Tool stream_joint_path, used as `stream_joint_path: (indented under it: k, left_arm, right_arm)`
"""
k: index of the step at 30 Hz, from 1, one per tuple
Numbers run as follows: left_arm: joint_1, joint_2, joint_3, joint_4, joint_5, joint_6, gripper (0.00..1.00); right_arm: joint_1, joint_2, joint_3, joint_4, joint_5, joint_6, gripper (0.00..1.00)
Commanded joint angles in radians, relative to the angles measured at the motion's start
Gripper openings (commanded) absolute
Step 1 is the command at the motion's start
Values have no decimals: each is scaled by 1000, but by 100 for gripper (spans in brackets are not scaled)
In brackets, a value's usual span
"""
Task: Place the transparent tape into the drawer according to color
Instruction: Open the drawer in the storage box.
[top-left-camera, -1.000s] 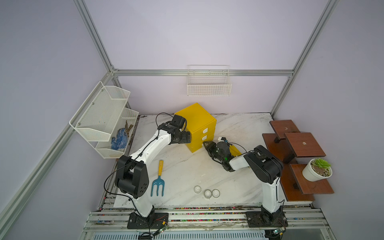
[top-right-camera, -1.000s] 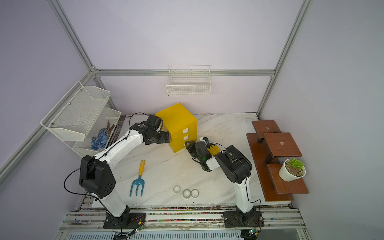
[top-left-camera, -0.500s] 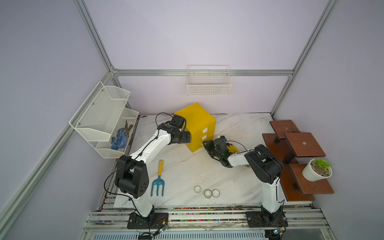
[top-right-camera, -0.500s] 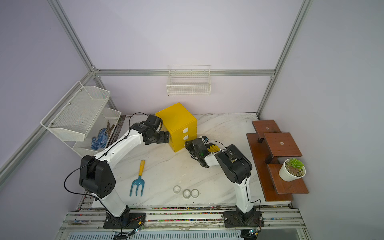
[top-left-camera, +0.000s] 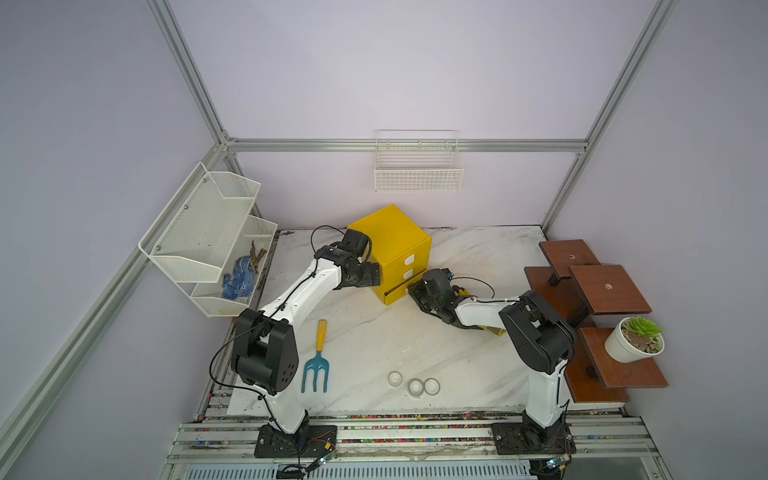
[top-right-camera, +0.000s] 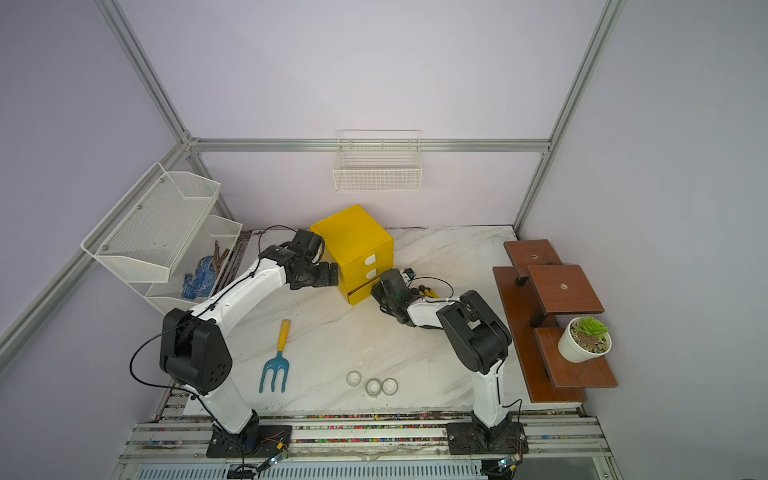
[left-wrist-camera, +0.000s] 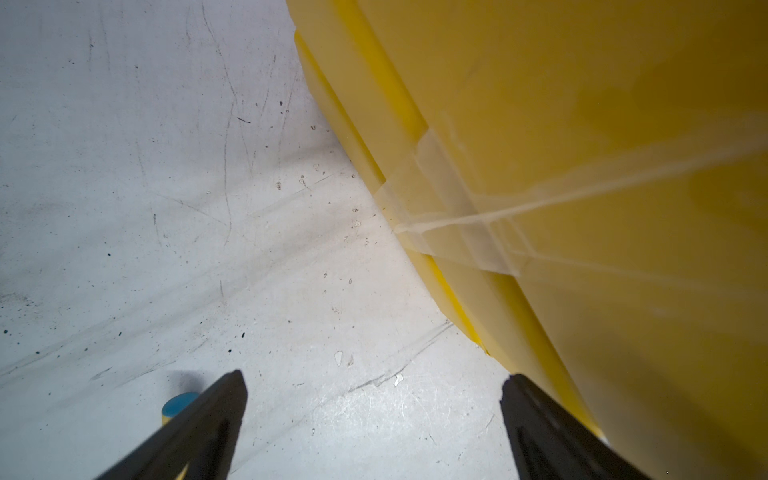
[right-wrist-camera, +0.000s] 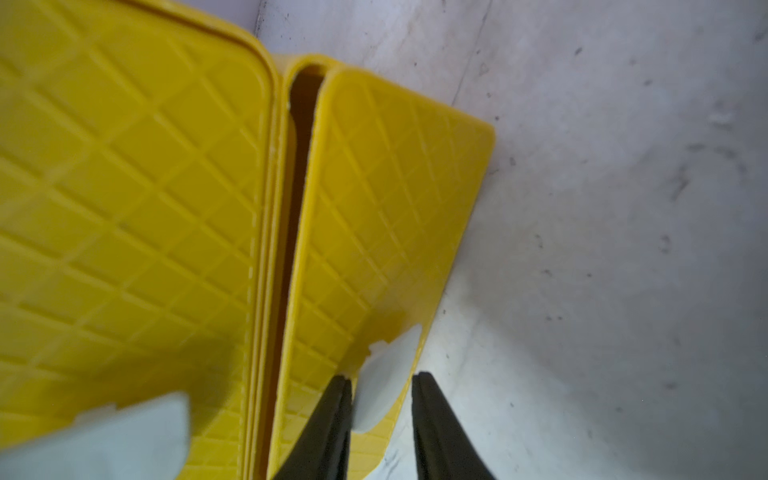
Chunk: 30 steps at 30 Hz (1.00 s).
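Right tool (right-wrist-camera: 380, 374) on white tab (right-wrist-camera: 390, 357) — bottom drawer (right-wrist-camera: 382, 208) ajar

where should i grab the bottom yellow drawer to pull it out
Take the bottom drawer by its white tab handle, coming straight at the front with a finger on each flat face. The tab is thin and sticks out; the rest of the front is a broad flat panel, likely too wide to pinch.
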Motion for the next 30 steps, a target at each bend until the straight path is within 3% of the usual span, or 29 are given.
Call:
stream_joint_path:
  k: [1,21,30]
  left_arm:
    - [16,0,3,28,20,10,99]
    - [30,3,9,29,42,15,100]
    - [31,-36,22,33,74,24,100]
  right_arm:
    - [-4,-43,-48,-150,38,-34,30]
    - [-6,-314,-228,-320,19,-80,34]
    - [-3,-396,-224,-253,-6,-178,57]
